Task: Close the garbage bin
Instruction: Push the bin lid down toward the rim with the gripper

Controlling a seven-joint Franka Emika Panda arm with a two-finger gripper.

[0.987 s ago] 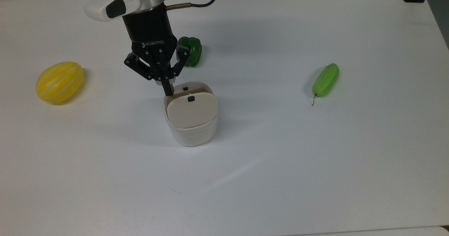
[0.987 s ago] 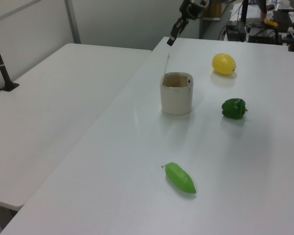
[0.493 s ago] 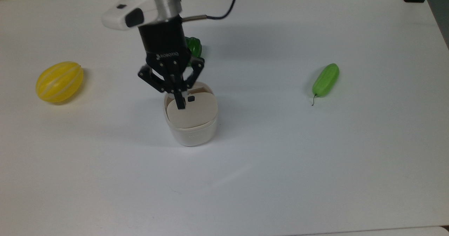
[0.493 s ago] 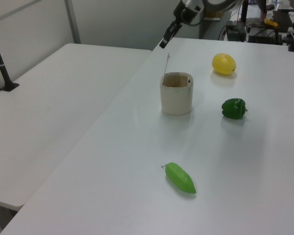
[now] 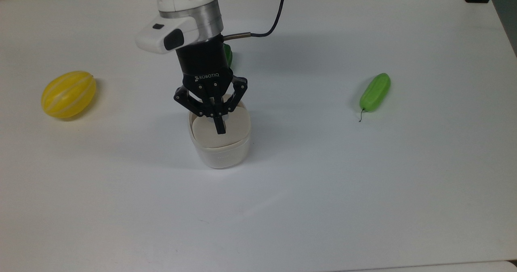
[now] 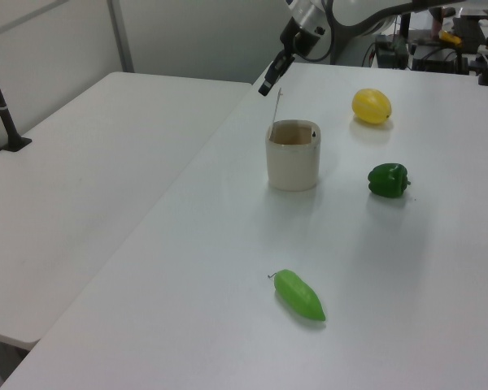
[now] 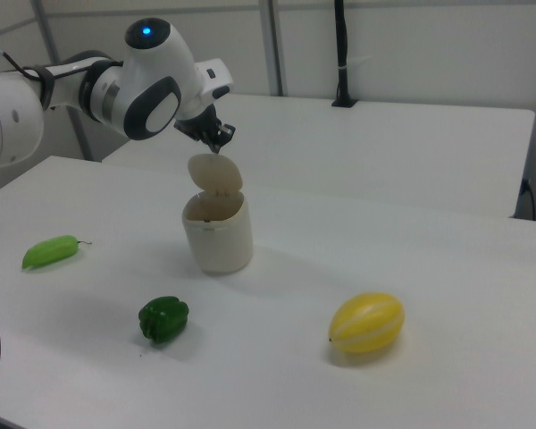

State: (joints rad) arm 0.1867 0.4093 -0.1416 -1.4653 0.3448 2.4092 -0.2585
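Note:
The garbage bin (image 5: pixel 220 155) is a small white tub standing mid-table, also seen in the left view (image 6: pixel 293 166) and the right view (image 7: pixel 217 234). Its beige lid (image 5: pixel 234 127) stands upright on its hinge, so the bin is open; the lid shows edge-on in the left view (image 6: pixel 274 114) and as a rounded flap in the right view (image 7: pixel 216 174). My gripper (image 5: pixel 220 129) is shut with nothing in it and hangs at the lid's upper edge (image 7: pixel 218 146). In the left view the gripper (image 6: pixel 266 86) is just left of the lid's top; whether they touch I cannot tell.
A yellow melon (image 5: pixel 68 94) lies at the top view's left. A green pepper (image 5: pixel 228 54) sits behind the gripper, partly hidden. A long green vegetable (image 5: pixel 375 91) lies at the top view's right. A second white table (image 6: pixel 89 162) adjoins on the left view's left.
My gripper has moved toward the top view's right and down, from beside the bin's rim to over the upright lid. The lid and the vegetables have not moved.

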